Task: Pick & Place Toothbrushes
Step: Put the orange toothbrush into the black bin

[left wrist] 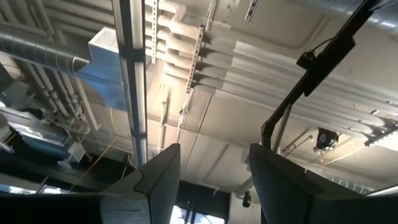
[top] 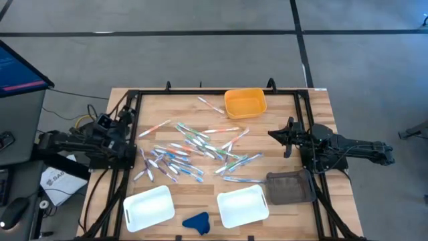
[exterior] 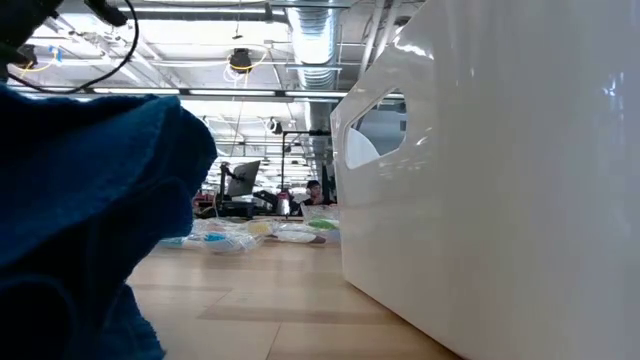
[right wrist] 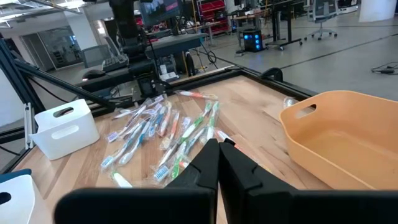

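Mid-table: toothbrushes (top: 194, 150), clear of edges

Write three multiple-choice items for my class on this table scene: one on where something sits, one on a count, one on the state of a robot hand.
1. Where do the toothbrushes lie?
A. Loose in the middle of the wooden table
B. Inside the orange bin
C. On the floor

2. How many white bins stand at the table's near edge?
A. None
B. Two
C. Four

3. What is the state of the right hand?
A. Shut, holding nothing
B. Wide open
C. Shut on a toothbrush

Answers:
1. A, the high view shows them scattered on the bare wood, with the orange bin empty.
2. B, one white bin sits left and another right, with a blue cloth lump between them.
3. A, the right wrist view shows its fingers pressed together with nothing between them.
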